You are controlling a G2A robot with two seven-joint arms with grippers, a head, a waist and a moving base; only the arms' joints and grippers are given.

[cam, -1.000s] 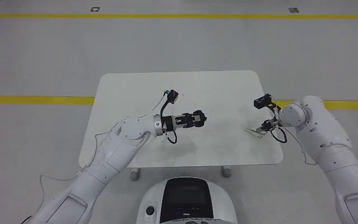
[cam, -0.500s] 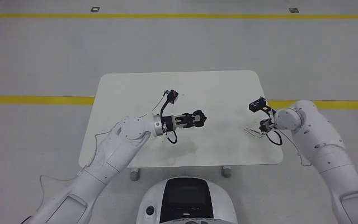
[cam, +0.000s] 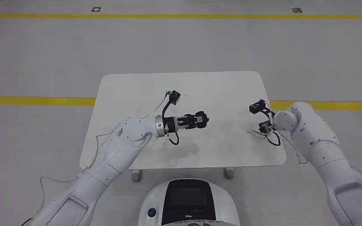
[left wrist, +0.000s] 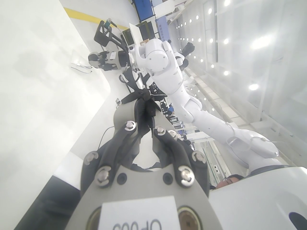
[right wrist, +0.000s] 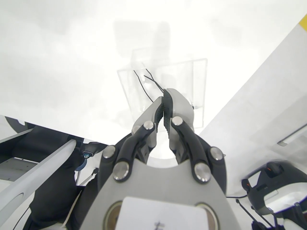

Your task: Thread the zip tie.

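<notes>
Zip tie [right wrist: 153,80]: one of a few thin black strands is lying in the clear tray [right wrist: 199,84] near the table [cam: 226,90] edge on the robot's right side; its long axis is running out from the right gripper [right wrist: 164,101] toward the table's middle; the gripper's fingers are shut above the strand's near end, not yet holding it; the left gripper [cam: 203,118] is hovering well apart over mid-table, clenched on nothing visible, pointing toward the free end.
</notes>
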